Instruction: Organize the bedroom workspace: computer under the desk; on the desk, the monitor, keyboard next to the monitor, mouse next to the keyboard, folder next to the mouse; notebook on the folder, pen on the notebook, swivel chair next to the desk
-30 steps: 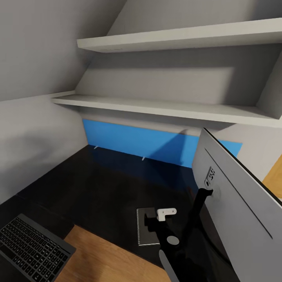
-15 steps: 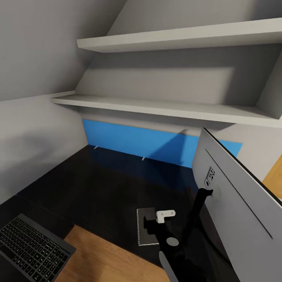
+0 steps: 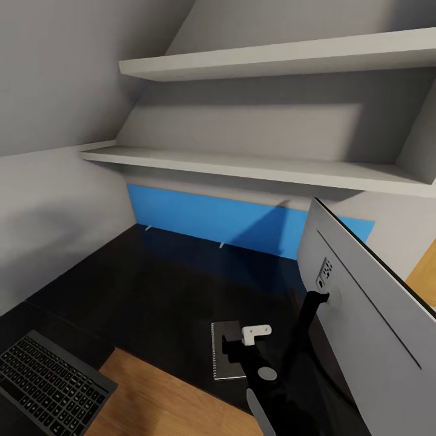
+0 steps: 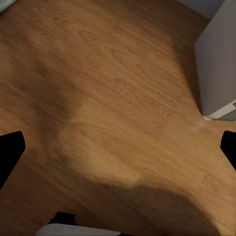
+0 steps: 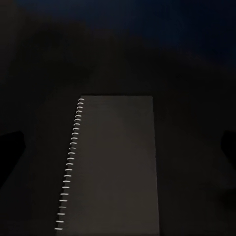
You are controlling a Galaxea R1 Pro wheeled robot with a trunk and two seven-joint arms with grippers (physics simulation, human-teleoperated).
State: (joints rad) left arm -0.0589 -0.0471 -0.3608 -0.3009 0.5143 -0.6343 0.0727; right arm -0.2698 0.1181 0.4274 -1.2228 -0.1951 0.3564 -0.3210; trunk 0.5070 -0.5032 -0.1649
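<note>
Nearest the head camera, the right arm [image 3: 261, 387] is seen reaching forward, a dark limb with a grey disc at one joint and a white bracket near its end. The right gripper [image 3: 233, 346] is held over the notebook [image 3: 225, 357], which lies flat on the black desk [image 3: 151, 290] close to its front edge. In the right wrist view the notebook [image 5: 110, 164] is shown as a grey cover with a white spiral binding down one long side. The two dark fingertips [image 5: 10, 147] are seen at opposite edges of that view, well apart, with nothing between them, so the jaws are spread. Whether they touch the cover cannot be told.

At the lower left corner of the head view a keyboard [image 3: 45, 378] is seen, its dark keys in a thin frame, with wood floor [image 3: 163, 399] visible beside it. Whether it rests on the desk cannot be told.

The left gripper [image 4: 118, 147] is pointed down at bare wood floor [image 4: 108, 98], its dark fingertips [image 4: 11, 150] wide apart and empty. A white panel [image 4: 216, 59] is seen standing on the floor to one side.

To the right, the monitor [image 3: 369, 327] is seen from behind, its silver-grey back tilted, on a thin black neck.

Farther back, a blue panel [image 3: 212, 219] is seen along the wall behind the desk, and above it two white shelves [image 3: 254, 166] are fixed under the sloped ceiling.
</note>
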